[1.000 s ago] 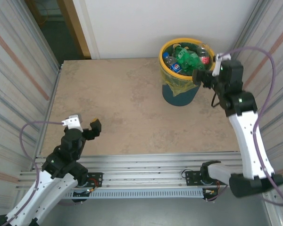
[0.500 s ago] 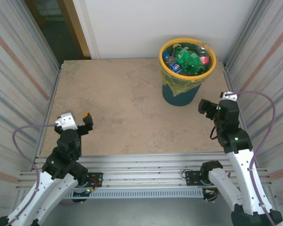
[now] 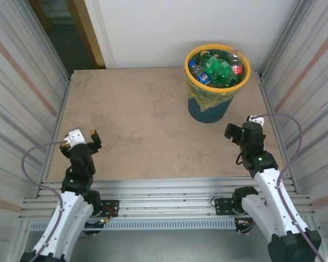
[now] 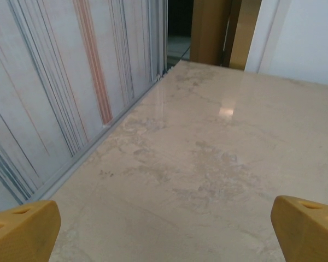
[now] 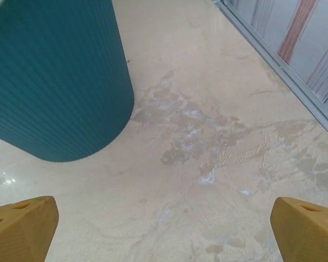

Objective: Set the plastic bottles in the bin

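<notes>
The left gripper (image 4: pixel 164 234), black w/ yellow-orange finger pads (image 4: pixel 22 229), is spread wide and nothing is gripped; bare beige stone-look table top (image 4: pixel 208 164) is seen btw. the pads. It is kept raised at the near left edge, close to its own base, well apart from the task's things.

The right gripper (image 5: pixel 164 229) is likewise spread wide and empty. It is pointed at the table just beside the round teal-blue ribbed wastebasket w/ yellow rim (image 3: pixel 189 76), near it but not touching. That posture is judged a rest pose, not a reach, since nothing graspable lies btw. the fingers.

The bin is stood upright at the far right of the table, nr the back wall. A green-yellow plastic liner bag (image 3: pixel 199 97) is folded over the rim and hangs down the side. Inside, small green and clear plastic drink bottles (image 3: pixel 216 68) w/ blue and red labels are heaped approx. to rim level. Every bottle seen lies in the bin, so the task is judged done or all but done.
</notes>
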